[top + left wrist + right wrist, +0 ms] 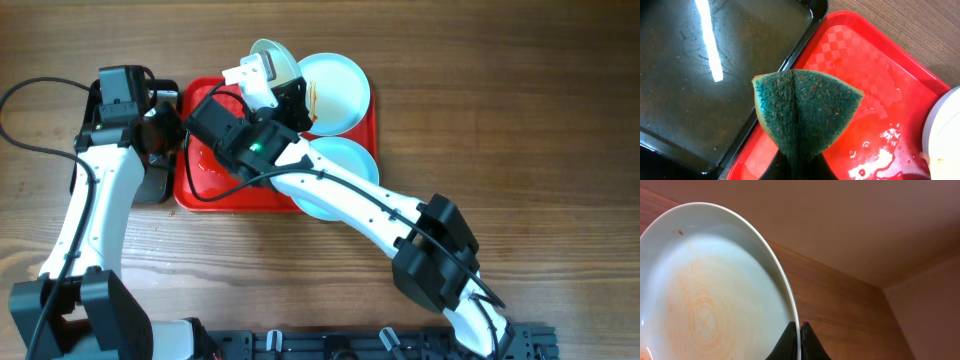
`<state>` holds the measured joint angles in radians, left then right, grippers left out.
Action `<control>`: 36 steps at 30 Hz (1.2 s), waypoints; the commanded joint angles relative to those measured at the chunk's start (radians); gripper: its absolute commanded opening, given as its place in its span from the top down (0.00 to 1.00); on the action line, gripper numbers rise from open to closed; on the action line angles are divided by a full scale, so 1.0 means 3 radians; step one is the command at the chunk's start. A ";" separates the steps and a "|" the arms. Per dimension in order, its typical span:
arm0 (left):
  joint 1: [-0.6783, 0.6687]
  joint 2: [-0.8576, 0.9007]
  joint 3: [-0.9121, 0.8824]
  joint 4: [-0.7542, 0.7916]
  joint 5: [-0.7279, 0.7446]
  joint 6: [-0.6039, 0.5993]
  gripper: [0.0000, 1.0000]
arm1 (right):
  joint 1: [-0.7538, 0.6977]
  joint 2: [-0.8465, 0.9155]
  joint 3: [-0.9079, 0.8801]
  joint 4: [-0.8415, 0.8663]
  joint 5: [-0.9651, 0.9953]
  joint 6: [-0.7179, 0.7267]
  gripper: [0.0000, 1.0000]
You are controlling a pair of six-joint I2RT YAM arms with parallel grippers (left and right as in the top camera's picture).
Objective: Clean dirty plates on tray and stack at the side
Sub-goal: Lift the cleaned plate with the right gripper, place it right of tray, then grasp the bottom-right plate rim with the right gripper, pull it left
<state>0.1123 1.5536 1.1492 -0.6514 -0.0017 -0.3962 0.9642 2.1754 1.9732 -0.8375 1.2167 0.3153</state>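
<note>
Overhead, the red tray [200, 178] carries a streaked plate [338, 92] at its 2 o'clock corner and a plain plate [345, 160] at 4 o'clock; the right gripper [262, 80] holds a third plate [270, 55] tilted at 12. Left wrist: the left gripper [800, 167] pinches a green sponge [805, 110] above tray and black pan [715, 75]. Right wrist: jaws clamp that plate's rim
</note>
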 commanded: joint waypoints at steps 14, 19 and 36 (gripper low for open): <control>0.0013 0.0003 0.0000 0.0014 0.0029 -0.0017 0.96 | -0.2415 -0.0818 0.0037 -0.0436 -0.4472 0.0003 0.96; 0.0013 0.0003 0.0000 0.0013 0.0031 -0.0017 0.95 | -0.3625 -0.0802 -0.0286 -0.0928 -0.4479 -0.0033 0.96; 0.0013 0.0003 0.0000 0.0010 0.0032 -0.0017 0.95 | -0.3438 -0.1132 -0.1431 -0.0448 -0.4944 -0.0354 0.60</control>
<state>0.1123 1.5536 1.1492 -0.6514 -0.0017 -0.3962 -0.1688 1.9179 1.5093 -0.9508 -0.1841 0.2581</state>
